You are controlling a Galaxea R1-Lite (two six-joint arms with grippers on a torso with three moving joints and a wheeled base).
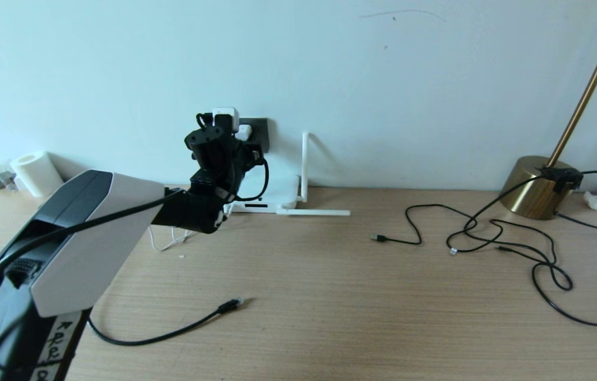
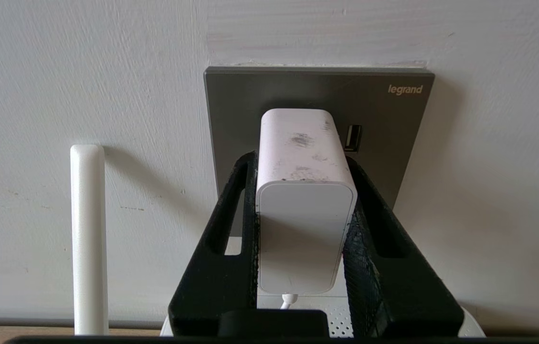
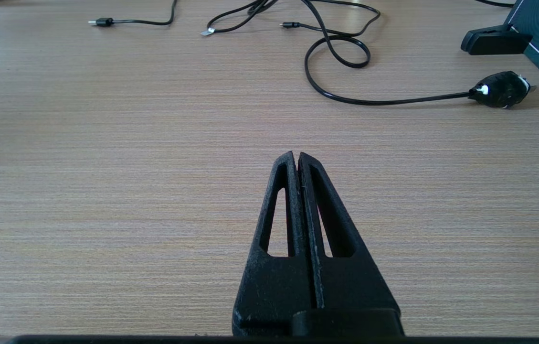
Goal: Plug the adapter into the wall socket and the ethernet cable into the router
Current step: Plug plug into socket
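Observation:
My left gripper [image 2: 300,160] is shut on the adapter [image 2: 305,191], a small white block with a thin white cord at its lower end. The adapter's far end sits against the dark grey wall socket [image 2: 317,93], and its pins are hidden. From the head view, the left gripper [image 1: 235,138] is up at the wall socket [image 1: 259,132], above the router [image 1: 277,193]. The ethernet cable [image 1: 171,332] lies loose on the table, its clear-tipped plug [image 1: 233,304] near the middle front. My right gripper [image 3: 296,155] is shut and empty, low over bare table.
One router antenna [image 1: 305,164] stands upright and another [image 1: 314,212] lies flat on the table. Thin black USB cables [image 1: 488,233] sprawl at the right beside a brass lamp base [image 1: 536,185]. A paper roll [image 1: 36,172] is at the far left.

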